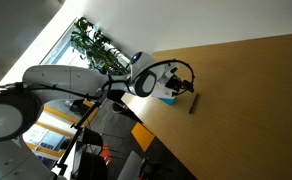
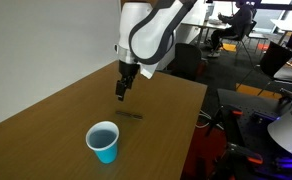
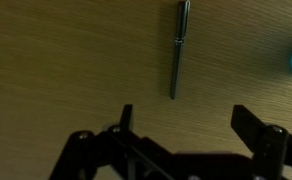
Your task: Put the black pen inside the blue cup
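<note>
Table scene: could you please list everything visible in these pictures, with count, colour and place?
pen: 1, black, lying flat on the table, outside the cup
cup: 1, light blue, upright on the table, apart from the pen
table: 1, brown wood, carries the pen and the cup
plant: 1, green, by the window behind the arm
arm: 1, white, reaching over the table
gripper: 1, black, open, holding nothing, above the table near the pen
</note>
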